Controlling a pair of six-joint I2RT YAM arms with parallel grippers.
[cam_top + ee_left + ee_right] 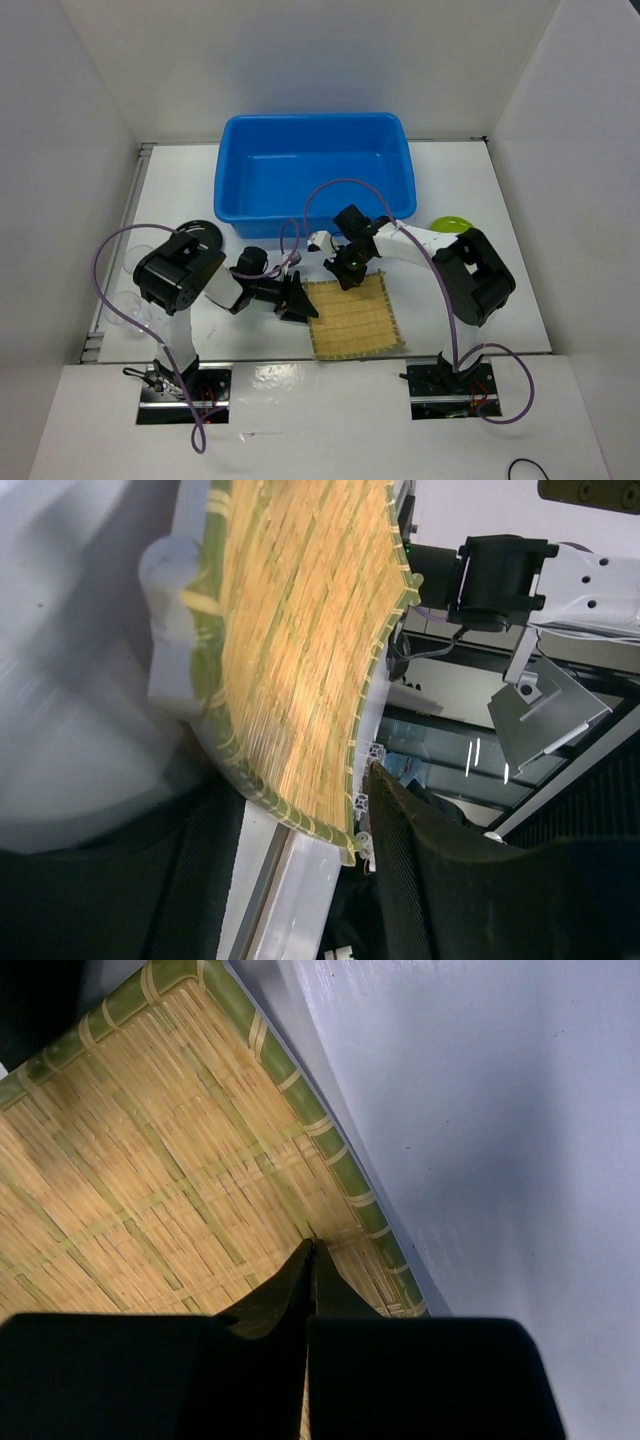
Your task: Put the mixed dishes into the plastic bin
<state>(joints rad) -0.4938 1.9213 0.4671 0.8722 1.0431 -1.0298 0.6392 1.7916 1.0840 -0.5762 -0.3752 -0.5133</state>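
The tan woven bamboo mat [352, 318] lies on the white table in front of the blue plastic bin [238, 160]. My left gripper [298, 300] is open at the mat's left edge. In the left wrist view [290, 850] the mat's edge [290, 630] sits between its jaws. My right gripper [350, 266] is shut, and its tips [310, 1250] press on the mat [150, 1160] near the far edge. The lime-green plate [452, 222] peeks out behind the right arm. Clear glasses [135, 264] stand at the far left.
The bin is empty and stands just behind both grippers. White walls enclose the table on the left, right and back. The arm bases [180, 385] are at the near edge. Purple cables [340, 185] loop over the bin's front rim.
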